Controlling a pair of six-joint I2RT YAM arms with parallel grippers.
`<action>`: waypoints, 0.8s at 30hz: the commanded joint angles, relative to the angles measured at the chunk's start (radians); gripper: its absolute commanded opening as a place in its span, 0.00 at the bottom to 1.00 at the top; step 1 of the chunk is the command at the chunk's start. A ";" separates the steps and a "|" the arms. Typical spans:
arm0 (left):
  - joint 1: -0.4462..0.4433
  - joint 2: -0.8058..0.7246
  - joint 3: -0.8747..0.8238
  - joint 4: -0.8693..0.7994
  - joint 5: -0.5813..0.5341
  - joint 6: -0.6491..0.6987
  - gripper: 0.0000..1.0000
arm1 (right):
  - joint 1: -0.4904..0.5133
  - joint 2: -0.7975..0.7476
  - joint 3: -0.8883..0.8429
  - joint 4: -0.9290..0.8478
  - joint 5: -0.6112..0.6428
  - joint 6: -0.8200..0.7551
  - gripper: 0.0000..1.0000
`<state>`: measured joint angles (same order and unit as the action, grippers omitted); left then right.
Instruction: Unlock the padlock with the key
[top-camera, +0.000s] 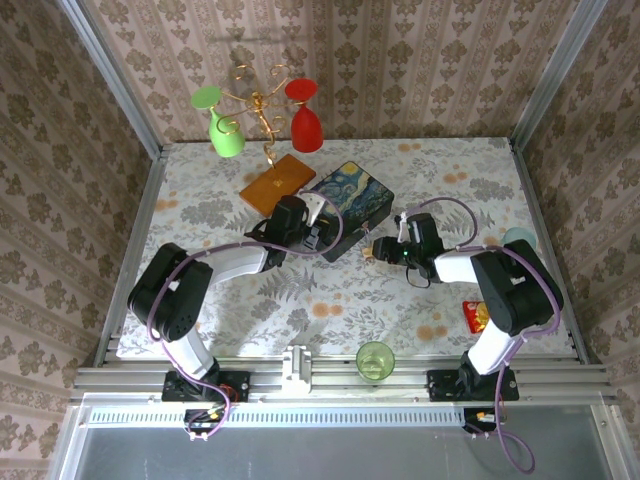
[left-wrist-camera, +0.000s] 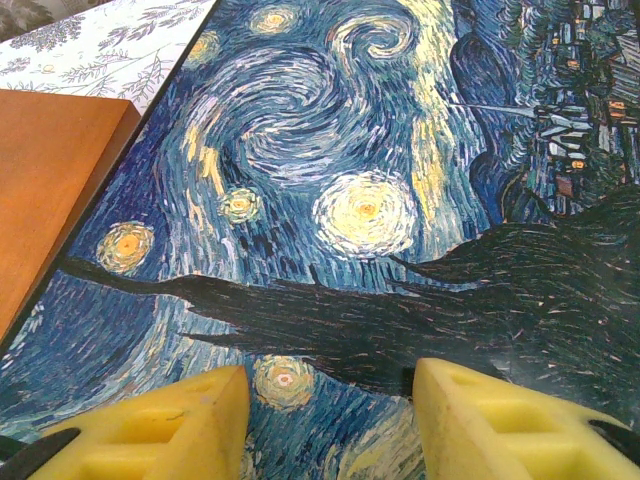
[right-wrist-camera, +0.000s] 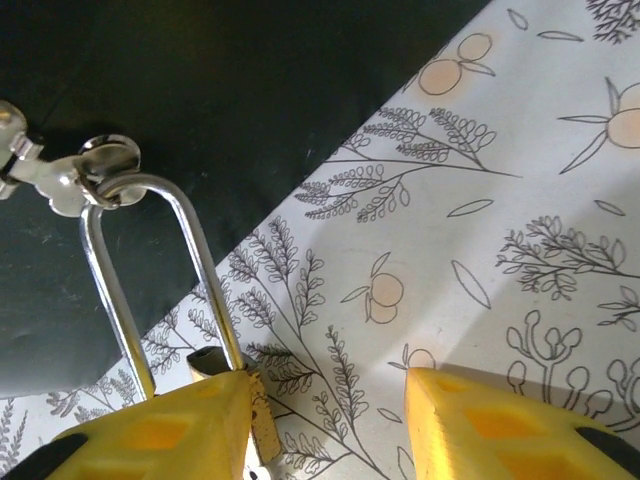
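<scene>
Yellow fingers of the left gripper stand spread above the painted lid of the starry box, pinching nothing. Further right, at the box's dark side wall, the padlock hangs by its shackle from a silver hasp. Its long axis runs from the box out over the table, toward the table's front, with the right gripper off to its right. We see that gripper's 2 fingers spread as well, the brass body just beside 1 of them. We judge the right arm the nearer. We cannot make out the key.
</scene>
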<state>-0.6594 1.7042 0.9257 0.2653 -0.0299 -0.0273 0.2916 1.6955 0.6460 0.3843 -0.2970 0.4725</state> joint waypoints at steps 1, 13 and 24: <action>0.007 0.038 -0.023 -0.185 0.010 -0.009 0.48 | 0.029 0.016 0.007 0.012 -0.044 -0.030 0.46; 0.007 0.032 -0.023 -0.192 0.015 -0.015 0.48 | 0.072 0.067 0.003 0.105 -0.039 0.000 0.42; 0.007 0.042 -0.024 -0.196 0.015 -0.026 0.49 | 0.204 0.125 -0.008 0.139 0.221 -0.016 0.39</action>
<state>-0.6594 1.7042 0.9302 0.2562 -0.0292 -0.0349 0.4255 1.7641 0.6338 0.5556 -0.2001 0.4751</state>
